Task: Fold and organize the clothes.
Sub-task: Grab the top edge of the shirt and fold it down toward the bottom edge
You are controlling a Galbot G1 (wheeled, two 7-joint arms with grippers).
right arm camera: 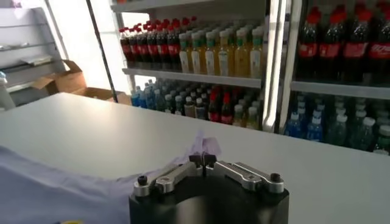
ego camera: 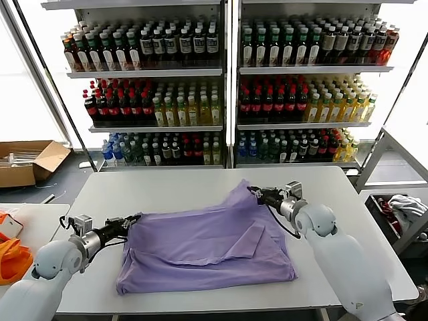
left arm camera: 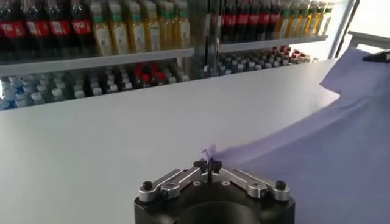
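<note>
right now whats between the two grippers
Only the lavender T-shirt, stretched between the left gripper and right gripper; the head view shows it.

1. A white table (ego camera: 167, 190) stood in the foreground.
2. Behind it, two white shelving units (ego camera: 227, 73) held rows of bottled drinks (ego camera: 267, 100).
3. An open cardboard box (ego camera: 27, 160) sat on the grey floor (ego camera: 67, 180) at left.
4. Bright daylight came through the windows (ego camera: 23, 87).
</note>
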